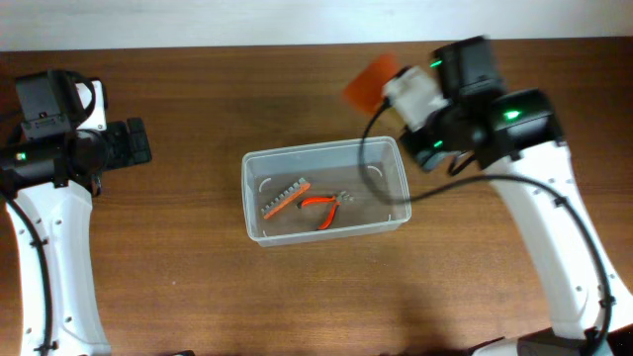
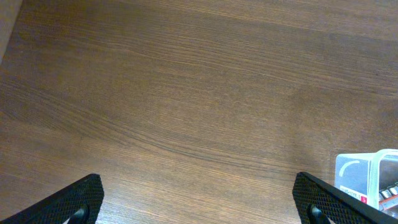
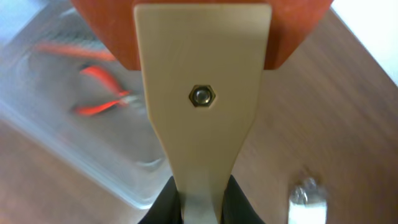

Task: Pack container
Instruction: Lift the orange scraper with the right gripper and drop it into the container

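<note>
Overhead: your container (image 1: 297,153) sits mid-table, pliers (image 1: 324,206) and orange strip-like tool with grey teeth inside. Your right gripper (image 3: 199,205), at 1 o'clock from container, clamps cream handle of orange-bladed scraper (image 3: 202,74). Your left gripper (image 2: 199,199) at 9 o'clock, well apart, jaws spread wide over table (image 2: 186,93).

A dark brown wooden table (image 1: 178,287) fills the view, its fine grain running lengthwise; a pale strip (image 1: 198,20), wall or floor, borders its far edge; the light is soft and even.
</note>
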Tool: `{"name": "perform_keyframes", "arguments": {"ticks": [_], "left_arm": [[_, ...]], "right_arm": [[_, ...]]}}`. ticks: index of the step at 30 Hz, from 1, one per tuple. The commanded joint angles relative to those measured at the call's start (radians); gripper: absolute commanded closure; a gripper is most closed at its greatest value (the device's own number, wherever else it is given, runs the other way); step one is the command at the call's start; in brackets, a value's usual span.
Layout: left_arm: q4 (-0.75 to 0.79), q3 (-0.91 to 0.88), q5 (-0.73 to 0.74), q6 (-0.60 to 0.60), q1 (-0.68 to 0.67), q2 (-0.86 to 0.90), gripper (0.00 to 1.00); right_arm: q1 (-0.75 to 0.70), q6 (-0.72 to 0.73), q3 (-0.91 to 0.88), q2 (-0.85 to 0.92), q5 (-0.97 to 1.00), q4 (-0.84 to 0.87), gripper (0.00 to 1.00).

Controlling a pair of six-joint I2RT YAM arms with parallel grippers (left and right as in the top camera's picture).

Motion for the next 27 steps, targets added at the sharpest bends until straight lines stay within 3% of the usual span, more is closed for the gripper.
{"name": "perform_keyframes", "arguments": {"ticks": [1,10,22,24,27], "left_arm": [[-0.003,-0.002,-0.008,0.019,0.002,-0.021,0.01],[-0.006,-0.002,-0.008,0.019,0.002,-0.021,0.01],[-0.006,-0.002,-0.008,0.019,0.002,-0.021,0.01],[-0.006,-0.002,-0.008,0.019,0.002,-0.021,0.01],[-0.006,-0.002,-0.008,0.019,0.002,-0.021,0.01]], "right_arm": [[0.092,-0.187,0.006,0.032,-0.017,-0.024,0.96],[0.170,-0.288,0.005,0.224,-0.038,-0.059,0.96],[0.170,-0.291,0.005,0.563,-0.097,-0.030,0.96],[0.170,-0.291,0.005,0.587,-0.100,-0.029,0.92],[0.169,-0.291,0.005,0.599,-0.100,-0.027,0.77]]}}
